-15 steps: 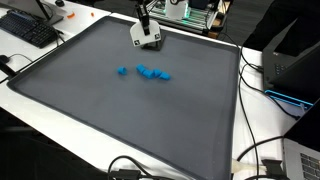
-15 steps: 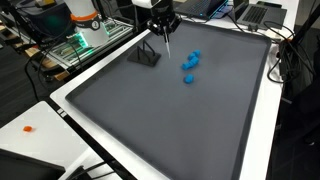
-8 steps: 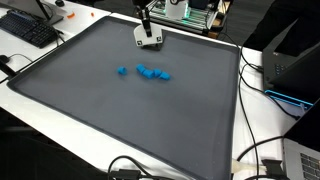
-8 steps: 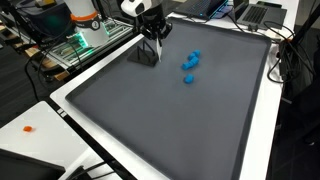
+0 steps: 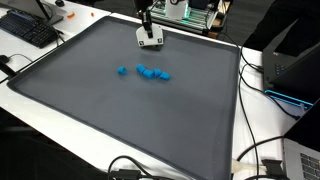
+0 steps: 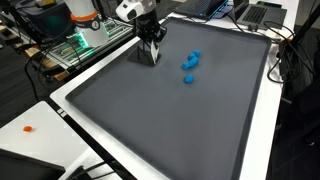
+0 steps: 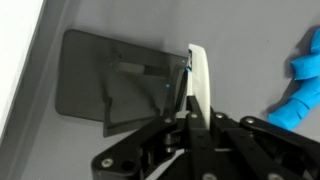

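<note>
One view, the wrist's, shows the grip: a dark grey patch [image 7: 110, 85] at left, then the gripper [image 7: 195, 112] clamped on an upright white plate [image 7: 201, 75], and blue blocks [image 7: 300, 85] at right. Only in both exterior views does the plate show near the mat's [image 5: 100, 120] edge, apart from the blocks.

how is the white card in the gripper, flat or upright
Upright, on edge. In the wrist view the white card shows only a thin edge at the gripper; in an exterior view its face stands vertical.

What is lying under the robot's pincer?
A dark grey rectangular piece lies on the grey mat below the pincer. The pincer covers its near edge, so that part is hidden.
</note>
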Controlling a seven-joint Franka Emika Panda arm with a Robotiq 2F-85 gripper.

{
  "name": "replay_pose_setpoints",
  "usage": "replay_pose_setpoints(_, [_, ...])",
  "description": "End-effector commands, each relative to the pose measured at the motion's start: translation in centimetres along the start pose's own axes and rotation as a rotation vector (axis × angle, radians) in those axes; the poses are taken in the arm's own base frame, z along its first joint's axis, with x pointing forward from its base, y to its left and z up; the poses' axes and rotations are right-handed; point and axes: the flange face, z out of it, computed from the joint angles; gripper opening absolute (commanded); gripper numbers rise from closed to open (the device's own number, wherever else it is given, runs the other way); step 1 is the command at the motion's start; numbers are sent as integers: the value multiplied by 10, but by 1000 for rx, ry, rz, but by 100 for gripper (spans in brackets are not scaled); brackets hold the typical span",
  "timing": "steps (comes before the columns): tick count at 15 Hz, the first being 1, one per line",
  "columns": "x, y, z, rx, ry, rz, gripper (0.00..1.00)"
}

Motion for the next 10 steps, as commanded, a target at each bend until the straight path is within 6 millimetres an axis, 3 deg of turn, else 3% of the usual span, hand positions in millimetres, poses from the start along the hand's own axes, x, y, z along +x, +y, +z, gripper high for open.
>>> replay_pose_setpoints(1, [-3, 14, 3, 20, 25, 56, 1])
replay_pose_setpoints(10, [-2, 21, 10, 54, 44, 126, 1])
